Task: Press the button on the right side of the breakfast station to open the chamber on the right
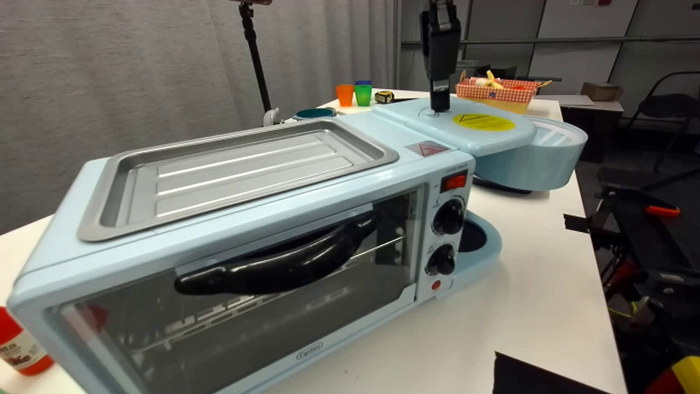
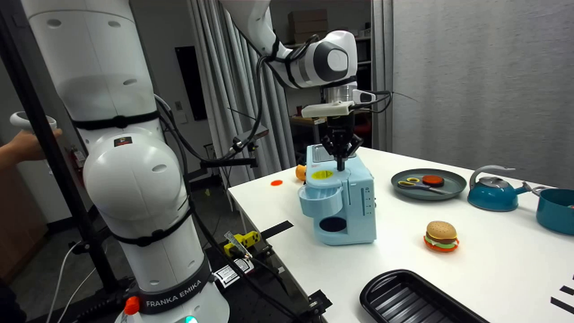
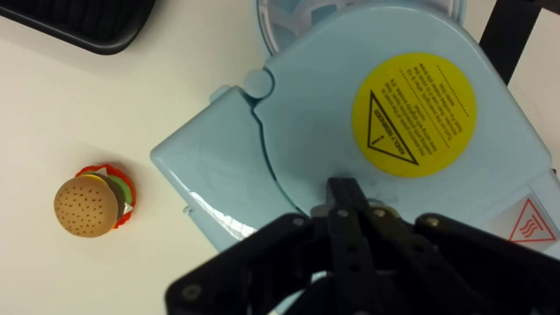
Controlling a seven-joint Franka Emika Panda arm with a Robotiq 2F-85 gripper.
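Observation:
The pale blue breakfast station (image 1: 262, 202) stands on the table and also shows in an exterior view (image 2: 361, 211). Its chamber (image 1: 538, 164) has a flat lid with a yellow disc (image 3: 414, 114). The tub part (image 2: 320, 204) is swung out from under the lid, its open top partly exposed; its rim shows in the wrist view (image 3: 262, 26). My gripper (image 3: 345, 183) is shut and empty, pointing straight down. In both exterior views the fingertips (image 1: 440, 106) (image 2: 341, 167) touch or nearly touch the lid beside the yellow disc. A round outline there, possibly the button, is mostly hidden by the fingers.
A toy burger (image 2: 441, 236), a black ribbed pan (image 2: 417, 300), a grey plate with scissors (image 2: 429, 185) and a blue kettle (image 2: 493, 195) stand on the table. A basket (image 1: 497, 93) and cups (image 1: 354, 94) stand behind the station.

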